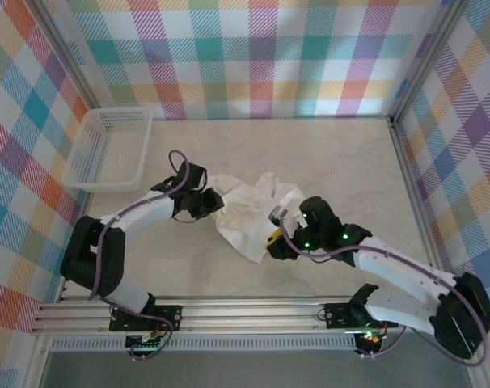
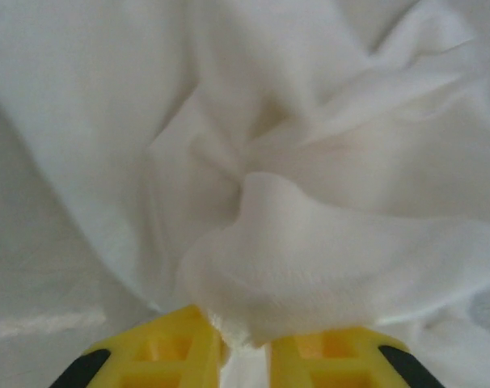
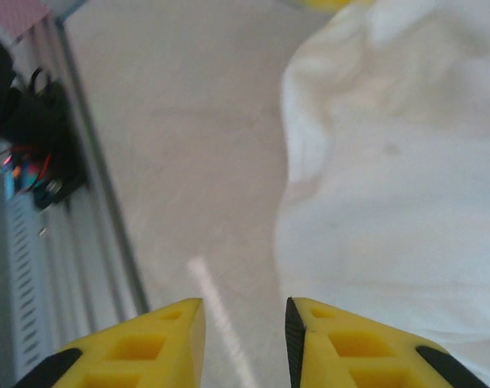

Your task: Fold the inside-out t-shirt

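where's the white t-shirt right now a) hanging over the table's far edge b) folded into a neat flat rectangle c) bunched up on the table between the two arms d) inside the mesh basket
c: the t-shirt lies crumpled on the table between the arms, well apart from the basket at the far left.

A rectangular white plastic mesh basket (image 1: 120,115) sits at the far left corner of a pale, faintly marbled bench (image 1: 326,153), close against the left wall. Walls covered in pastel checked cloth (image 1: 253,56) enclose the bench on three sides. A silver metal rail (image 1: 253,317) runs along the bench's near edge.
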